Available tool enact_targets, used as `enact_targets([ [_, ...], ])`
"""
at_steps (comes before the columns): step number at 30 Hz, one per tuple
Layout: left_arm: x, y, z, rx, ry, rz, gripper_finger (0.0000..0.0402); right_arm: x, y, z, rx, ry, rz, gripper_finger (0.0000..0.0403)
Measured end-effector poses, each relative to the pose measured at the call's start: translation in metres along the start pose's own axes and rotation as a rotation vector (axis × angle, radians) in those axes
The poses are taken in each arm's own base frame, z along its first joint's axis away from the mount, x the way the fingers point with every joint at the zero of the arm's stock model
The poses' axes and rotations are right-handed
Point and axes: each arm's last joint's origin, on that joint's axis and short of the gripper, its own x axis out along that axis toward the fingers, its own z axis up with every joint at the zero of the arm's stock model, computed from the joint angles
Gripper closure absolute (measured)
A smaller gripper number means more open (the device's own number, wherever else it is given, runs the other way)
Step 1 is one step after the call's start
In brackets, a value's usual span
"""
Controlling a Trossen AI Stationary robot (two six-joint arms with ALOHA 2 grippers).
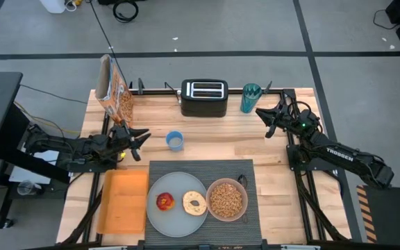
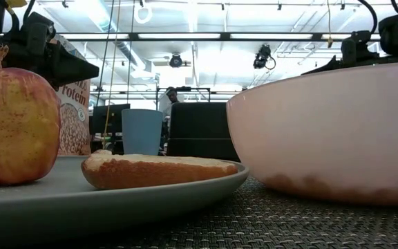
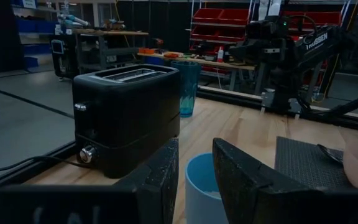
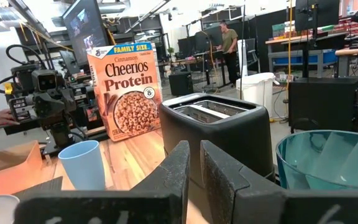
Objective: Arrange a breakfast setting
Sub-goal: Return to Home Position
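Now | spoon mostly hidden beside bowl (only tip shows) | left hand released | right hand barely parted

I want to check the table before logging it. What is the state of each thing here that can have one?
Orange cereal box: upright.
Black two-slot toaster: upright, slots empty.
Small blue cup: upright.
Teal glass tumbler: upright.
Pink round bowl: upright, filled with cereal.
Pale grey round plate: carries red apple and bagel half.
Dark grey woven placemat: flat under plate and bowl.
Left gripper: open, empty.
Right gripper: hovers beside the tumbler.
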Motion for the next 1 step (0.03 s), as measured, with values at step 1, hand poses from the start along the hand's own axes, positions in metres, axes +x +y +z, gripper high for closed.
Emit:
enact_targets([
  [1, 0.0, 0.0, 0.0, 0.0, 0.0, 0.0, 0.0296, 0.0, 0.0, 0.0, 0.0, 0.0, 0.0, 0.0355],
])
